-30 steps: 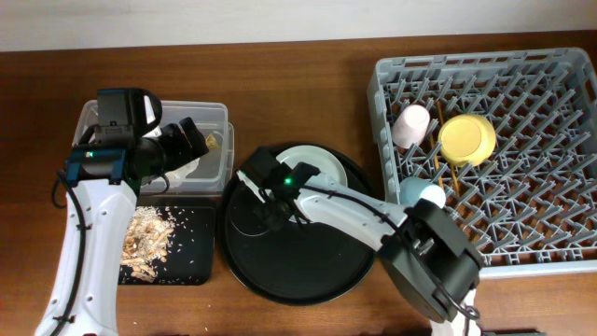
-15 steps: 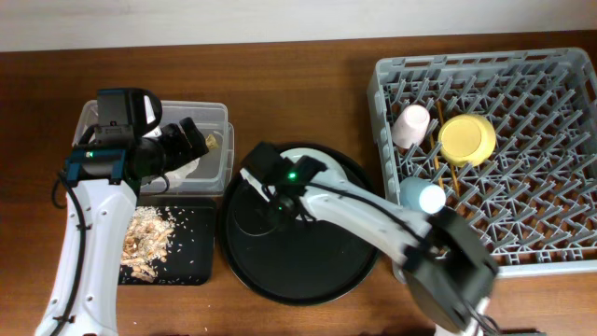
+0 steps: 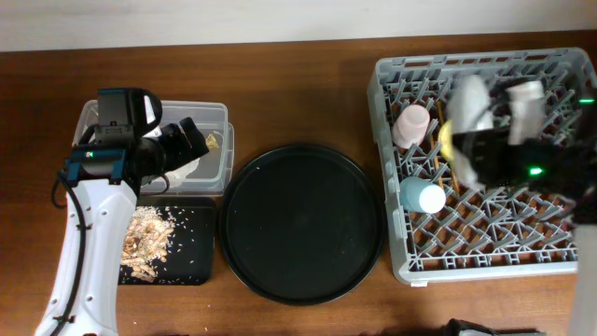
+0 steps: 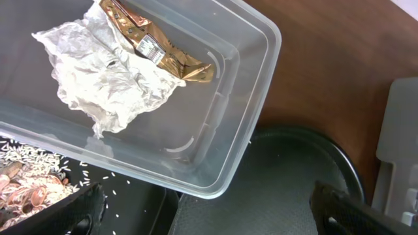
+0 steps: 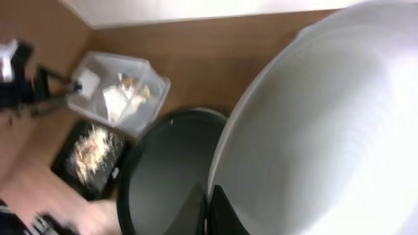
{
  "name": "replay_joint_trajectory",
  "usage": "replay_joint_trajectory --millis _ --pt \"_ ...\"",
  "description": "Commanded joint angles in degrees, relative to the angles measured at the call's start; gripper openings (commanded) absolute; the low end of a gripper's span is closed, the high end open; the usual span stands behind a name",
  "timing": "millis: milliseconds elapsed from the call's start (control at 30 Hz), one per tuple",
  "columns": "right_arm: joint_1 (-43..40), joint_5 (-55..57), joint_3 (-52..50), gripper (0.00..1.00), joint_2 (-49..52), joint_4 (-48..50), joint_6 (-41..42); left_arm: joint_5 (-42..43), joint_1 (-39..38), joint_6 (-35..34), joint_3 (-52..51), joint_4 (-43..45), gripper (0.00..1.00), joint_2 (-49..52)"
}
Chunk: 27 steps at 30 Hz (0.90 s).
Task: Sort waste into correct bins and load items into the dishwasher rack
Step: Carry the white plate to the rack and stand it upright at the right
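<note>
My right gripper (image 5: 206,210) is shut on the rim of the white round plate (image 5: 326,130) and holds it, blurred, above the grey dishwasher rack (image 3: 560,257); the plate also shows in the overhead view (image 3: 469,98). The pink cup (image 3: 410,124), light-blue cup (image 3: 422,194), chopsticks (image 3: 437,161) and the partly hidden yellow bowl (image 3: 448,142) are in the rack. My left gripper (image 4: 209,219) is open over the clear box (image 4: 251,98), which holds the white tissue (image 4: 111,72) and gold-brown wrapper (image 4: 160,52). Food scraps (image 3: 149,238) lie in the shallow black tray (image 3: 191,261).
The large round black tray (image 3: 300,222) lies between the bins and the rack with nothing on it. The left arm (image 3: 89,233) reaches over the shallow tray. Brown tabletop runs along the back.
The right arm has lifted the white plate off the round black tray and swung it right to above the rack. The left arm has not moved.
</note>
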Motion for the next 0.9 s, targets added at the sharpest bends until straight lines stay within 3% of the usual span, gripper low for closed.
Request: replay_joint_trajectory --millis 0,133,200,367,467,733,867 --pt "-11.1 -18.8 0.2 0.04 6.6 0.2 -6.5 -0.4 -0.1 -0.5 -0.2 0.0 0.99 0.2" --pt "-17.0 -35.6 0.2 0.04 19.1 10.1 -8.9 -0.4 -0.1 -0.5 -0.2 -0.1 0.99 0.2" --pt "-17.9 -42.2 0.2 0.04 25.1 17.9 -6.3 -0.4 -0.1 -0.5 -0.2 -0.1 0.99 0.2" --pt "-19.9 -42.2 0.2 0.04 32.1 49.4 16.7 -0.4 -0.1 -0.5 -0.2 0.0 0.99 0.2" --pt "-20.3 -42.2 0.2 0.04 32.1 62.6 24.4 -0.4 -0.1 -0.5 -0.2 0.0 0.99 0.2" --pt "-20.3 -42.2 0.0 0.04 33.4 64.3 17.1 -0.4 -0.1 -0.5 -0.2 0.0 0.99 0.2" --pt "-20.6 -42.2 -0.3 0.04 34.7 60.3 13.6 -0.4 -0.1 -0.5 -0.2 -0.1 0.99 0.2"
